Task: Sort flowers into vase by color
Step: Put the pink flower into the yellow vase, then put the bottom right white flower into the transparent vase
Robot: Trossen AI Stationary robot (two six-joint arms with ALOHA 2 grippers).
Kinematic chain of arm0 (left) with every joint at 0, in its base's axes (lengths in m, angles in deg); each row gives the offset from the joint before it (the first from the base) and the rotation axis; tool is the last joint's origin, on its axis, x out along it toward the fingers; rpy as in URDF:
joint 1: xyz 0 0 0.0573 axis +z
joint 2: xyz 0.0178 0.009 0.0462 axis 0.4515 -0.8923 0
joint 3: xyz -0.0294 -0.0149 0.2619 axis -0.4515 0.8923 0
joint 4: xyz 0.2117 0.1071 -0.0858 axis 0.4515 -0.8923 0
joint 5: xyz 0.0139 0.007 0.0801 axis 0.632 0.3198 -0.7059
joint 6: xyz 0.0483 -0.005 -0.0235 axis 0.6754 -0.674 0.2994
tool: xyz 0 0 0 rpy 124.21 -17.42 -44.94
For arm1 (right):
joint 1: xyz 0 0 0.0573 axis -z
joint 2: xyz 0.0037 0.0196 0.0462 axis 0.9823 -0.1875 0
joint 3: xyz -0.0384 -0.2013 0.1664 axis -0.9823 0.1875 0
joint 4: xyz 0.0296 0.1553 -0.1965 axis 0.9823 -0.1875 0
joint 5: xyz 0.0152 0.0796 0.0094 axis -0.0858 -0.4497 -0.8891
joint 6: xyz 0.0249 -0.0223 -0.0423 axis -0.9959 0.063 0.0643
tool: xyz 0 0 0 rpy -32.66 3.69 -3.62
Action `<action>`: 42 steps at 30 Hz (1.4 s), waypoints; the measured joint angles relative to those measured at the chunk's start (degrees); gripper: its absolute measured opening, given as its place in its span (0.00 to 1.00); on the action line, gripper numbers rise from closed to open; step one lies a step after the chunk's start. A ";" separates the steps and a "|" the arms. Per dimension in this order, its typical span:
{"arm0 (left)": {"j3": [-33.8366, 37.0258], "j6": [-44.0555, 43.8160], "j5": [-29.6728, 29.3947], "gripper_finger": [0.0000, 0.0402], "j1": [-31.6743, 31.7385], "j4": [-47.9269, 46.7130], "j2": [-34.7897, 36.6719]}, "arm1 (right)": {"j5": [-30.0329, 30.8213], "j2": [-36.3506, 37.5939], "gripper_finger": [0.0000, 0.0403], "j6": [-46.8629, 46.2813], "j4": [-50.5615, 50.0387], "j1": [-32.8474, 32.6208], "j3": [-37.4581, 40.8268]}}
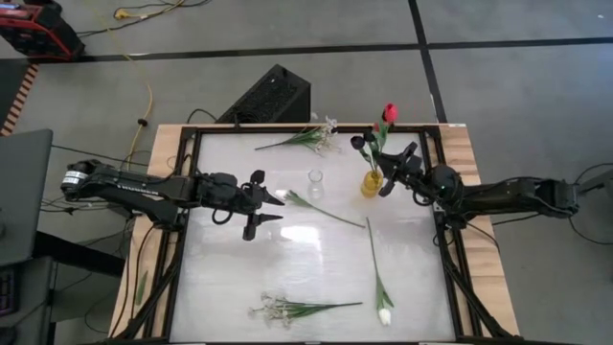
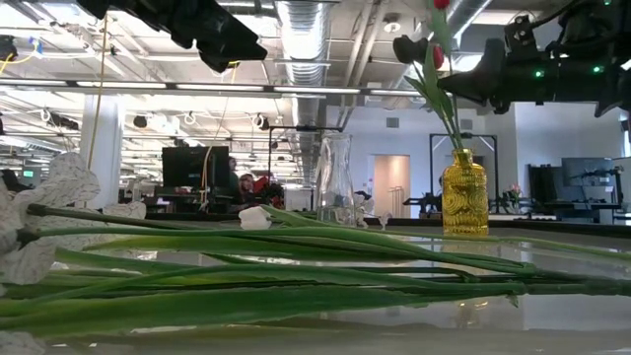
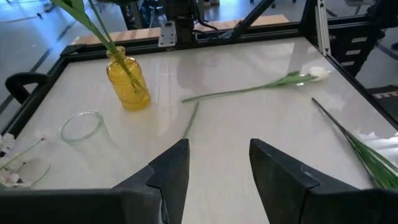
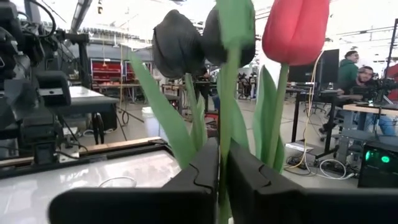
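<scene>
From above, the right gripper [image 1: 396, 165] hangs at the yellow vase [image 1: 372, 182], where red and dark blooms stand, while white flowers [image 1: 383, 313] lie on the counter [image 1: 316, 259] well away from it. Its wrist view shows jaws nearly closed around a green stem [image 4: 225, 155], so the drop-off is ending; they should part and lift clear. The left gripper [image 3: 217, 171], jaws apart and empty, waits near the clear vase [image 3: 84, 127].

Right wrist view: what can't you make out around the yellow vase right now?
- Yellow vase: hidden in the right wrist view below the right gripper.
- Green stem between its fingers: clamped or just released, cannot tell.
- Dark bloom: blurred, too close.
- Red tulip: cut off by the low view's top edge.
</scene>
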 joint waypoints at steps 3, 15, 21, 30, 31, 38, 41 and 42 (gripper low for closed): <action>0.00 0.07 -0.02 0.39 0.00 0.13 0.00 | 0.00 0.52 0.17 0.90 -0.13 -0.05 0.00; 0.00 -0.14 1.65 0.39 -0.35 0.06 0.00 | 0.02 6.77 0.42 3.44 -11.43 -0.05 -0.35; 0.00 -0.08 2.01 0.39 -0.37 0.06 0.00 | 0.10 12.80 0.60 3.14 -37.24 -1.55 -7.33; 0.00 0.84 1.51 0.39 -0.35 0.10 0.00 | 0.59 14.47 0.64 -1.35 -81.84 -5.01 -25.90; 0.00 0.85 1.51 0.39 -0.35 0.10 0.00 | 0.54 14.47 0.64 -2.10 -85.26 -5.25 -27.57; 0.00 0.82 1.57 0.39 -0.35 0.10 0.00 | -11.95 13.65 0.64 -3.51 -90.51 -10.10 -32.61; 0.00 0.79 1.97 0.39 -0.35 0.07 0.00 | -17.50 10.87 0.64 -2.25 -90.85 -14.96 -32.66; 0.00 0.79 1.99 0.39 -0.35 0.08 0.00 | -17.88 9.49 0.64 -1.72 -90.96 -17.05 -32.65</action>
